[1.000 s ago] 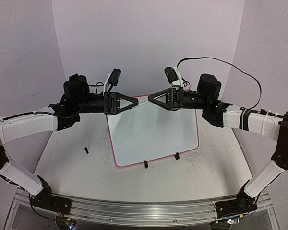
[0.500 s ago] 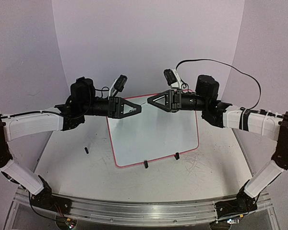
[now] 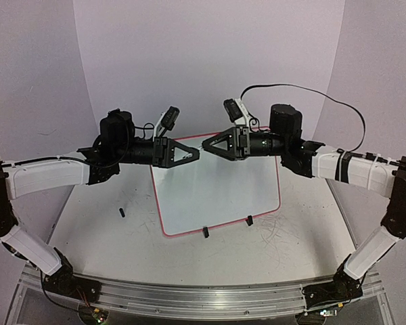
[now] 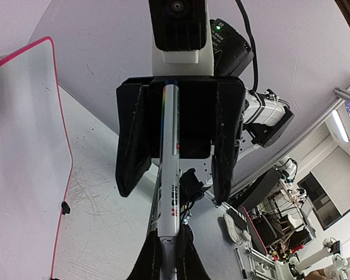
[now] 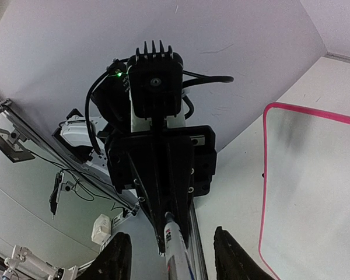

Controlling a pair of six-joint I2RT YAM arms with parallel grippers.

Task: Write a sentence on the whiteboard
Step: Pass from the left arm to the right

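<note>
The rectangular whiteboard with a thin pink-red rim (image 3: pixel 220 186) stands propped up mid-desk, toward the far edge of the scuffed grey-white desk (image 3: pixel 95 233). Two small black clip feet (image 3: pixel 205 232) sit on its near side, and pale lilac walls stand behind. Above its far edge, the left gripper (image 3: pixel 195 154) has its jaws clenched on a white, rainbow-striped marker pen (image 4: pixel 169 163). The right gripper (image 5: pixel 172 256) has its jaws released, spread clear on either side of the pen's other end.

— What does the left arm (image 3: pixel 44 177) look like?
— White tubes, black joints. The right arm (image 3: pixel 365 172) too.
— And at the upper right?
— A thin black cable (image 3: pixel 284 84) loops there.
</note>
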